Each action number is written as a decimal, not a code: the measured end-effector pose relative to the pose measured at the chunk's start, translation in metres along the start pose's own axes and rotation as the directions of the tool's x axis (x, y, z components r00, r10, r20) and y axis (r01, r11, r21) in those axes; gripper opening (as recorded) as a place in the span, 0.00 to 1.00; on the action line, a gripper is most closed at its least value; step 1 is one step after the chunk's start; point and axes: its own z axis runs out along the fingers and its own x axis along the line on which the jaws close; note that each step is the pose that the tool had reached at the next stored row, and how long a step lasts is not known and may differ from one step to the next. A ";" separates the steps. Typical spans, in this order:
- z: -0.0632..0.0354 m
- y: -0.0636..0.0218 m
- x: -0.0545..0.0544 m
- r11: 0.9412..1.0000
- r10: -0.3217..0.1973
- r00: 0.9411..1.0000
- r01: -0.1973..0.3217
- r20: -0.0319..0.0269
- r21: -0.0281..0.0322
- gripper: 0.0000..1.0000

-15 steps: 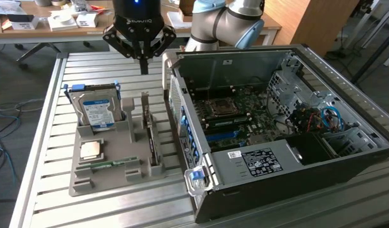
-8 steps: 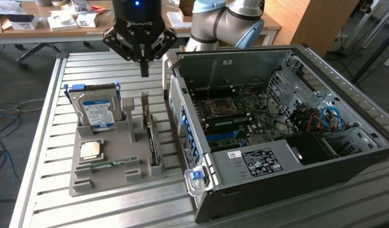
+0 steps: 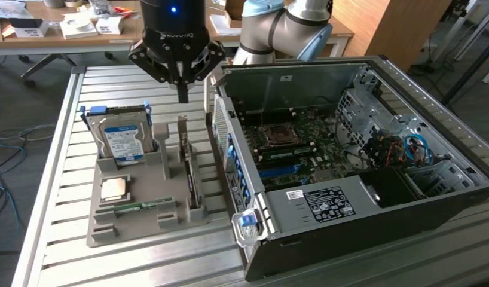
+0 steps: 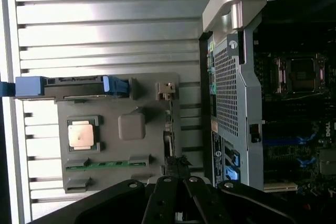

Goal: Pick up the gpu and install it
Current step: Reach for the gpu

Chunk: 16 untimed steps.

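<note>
You are looking at one gripper (image 3: 182, 95), hanging with its fingers pressed together and gripping nothing, just above one end of the single gpu (image 3: 192, 173). The gpu is standing on edge in a slot of the one gray tray (image 3: 129, 230), on the side nearest the one open computer case (image 3: 308, 251). One hard drive (image 3: 121, 137), one processor chip (image 3: 115, 189) and one green memory stick (image 3: 137, 207) are sharing the tray.

The gripper (image 4: 176, 167), fingers drawn together, hangs over the gray tray (image 4: 113, 148), tips near the gpu (image 4: 169, 129) standing on edge in its slot; contact is hard to judge. The tray also carries a hard drive (image 4: 79, 87), a processor chip (image 4: 81, 134) and a green memory stick (image 4: 105, 165), beside the open computer case (image 4: 231, 93).
</note>
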 end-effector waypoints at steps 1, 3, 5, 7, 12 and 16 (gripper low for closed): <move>-0.0001 -0.0022 0.000 1.000 0.000 1.000 0.000 0.000 0.000 0.11; -0.0003 -0.0064 0.000 1.000 0.000 1.000 0.000 0.000 0.000 0.11; -0.0004 -0.0102 -0.001 1.000 0.000 1.000 0.000 0.000 0.000 0.11; -0.0005 -0.0136 -0.001 1.000 0.000 1.000 0.000 0.000 0.000 0.11; -0.0009 -0.0209 -0.002 1.000 0.000 1.000 0.000 0.000 0.000 0.11; -0.0011 -0.0249 -0.002 1.000 0.000 1.000 0.000 0.000 0.000 0.11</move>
